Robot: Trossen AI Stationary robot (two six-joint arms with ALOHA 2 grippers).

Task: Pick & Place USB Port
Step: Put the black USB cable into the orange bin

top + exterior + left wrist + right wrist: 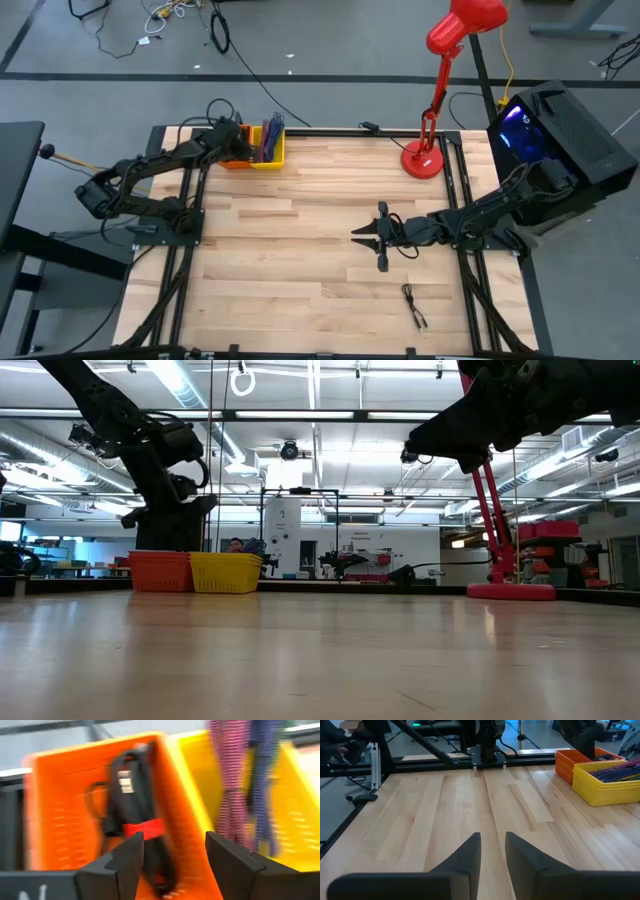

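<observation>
Wooden tabletop [300, 280], lab behind. Left gripper [172, 855] hovers over orange bin [55, 820], jaws apart, above bundled black USB cable [135, 820] lying inside. Likely light, floppy; best gripped at red tie [143, 828]. Right gripper [492, 847] mid-table, jaws slightly apart, empty.

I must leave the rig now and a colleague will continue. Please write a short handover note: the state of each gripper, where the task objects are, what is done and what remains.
Left gripper: open, empty, hovering over the orange bin at the far left of the table.
Right gripper: open, empty, above the bare middle of the table.
Objects: a bundled black cable with a red tie lies in the orange bin; coloured cables fill the yellow bin beside it. A loose black cable lies near the front right.
Done: nothing is gripped.
Left: grasp the black cable and place it.
</observation>
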